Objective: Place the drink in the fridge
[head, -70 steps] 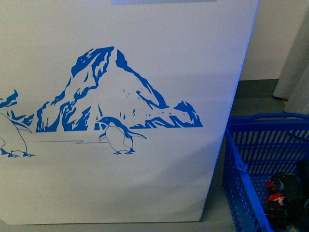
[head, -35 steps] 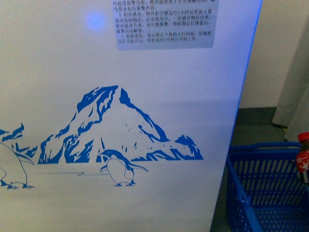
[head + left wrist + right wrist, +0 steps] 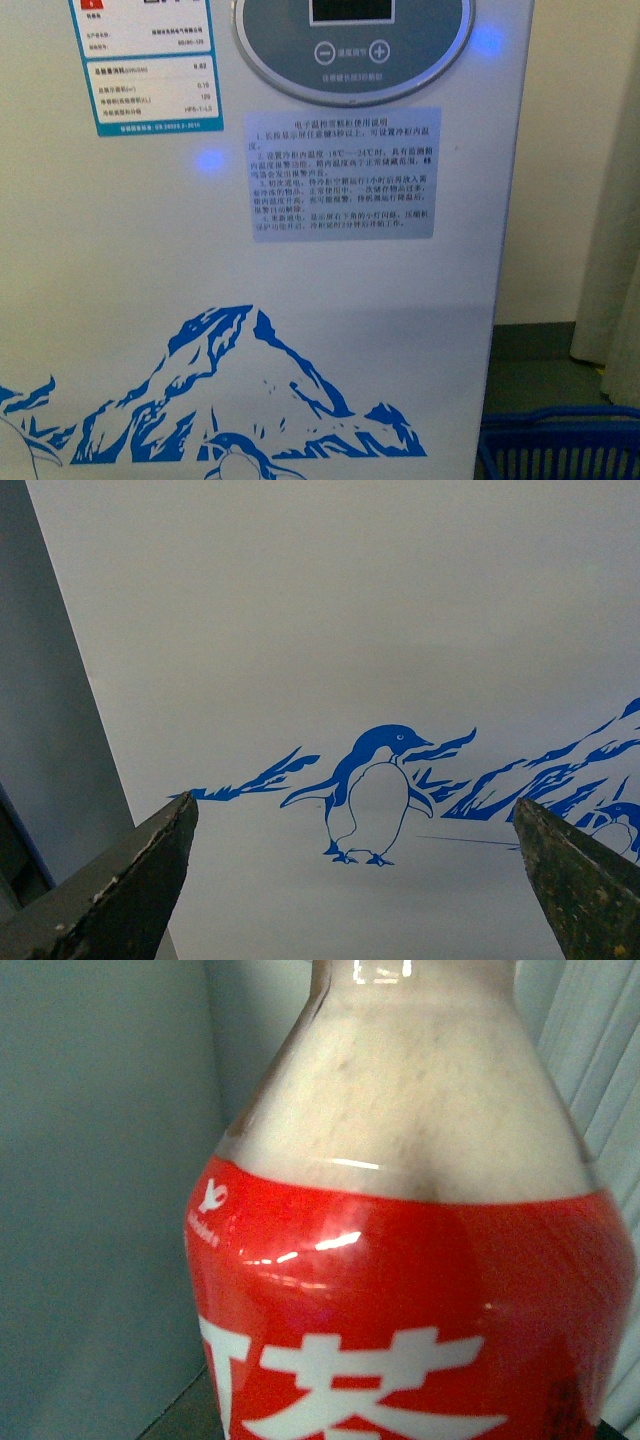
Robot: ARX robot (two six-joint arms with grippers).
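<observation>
Left gripper [image 3: 352, 810]: fingers [image 3: 150, 870] spread wide, nothing between them. Straight ahead of it was the fridge [image 3: 300, 630] front. The printed penguin [image 3: 375, 790] sat in line with the gap, not touched.

Right gripper: its fingers did not show in any view, so grip could not be told. The drink [image 3: 400, 1290] filled the right wrist view, right up against that wrist. The red label with white lettering was nearest, the clear shoulder and neck beyond it. The drink was upright, neck pointing up, long axis vertical and parallel to the folds of the curtain [image 3: 600, 1060] behind it.

Against 0.5 s ago, the front view had climbed the fridge front. The oval control panel [image 3: 352, 50] and the energy label [image 3: 150, 80] had come in along the top. The instruction sticker [image 3: 342, 172], then cut off at the top, now showed whole at mid-height. The mountain picture [image 3: 250, 390] had dropped to the bottom edge, with the penguin under it nearly cut off. Only the rim of the blue basket [image 3: 560, 425] was left, in the lower right corner. The drink, then at the right edge above the basket, had gone from the front view and showed only in the right wrist view.
</observation>
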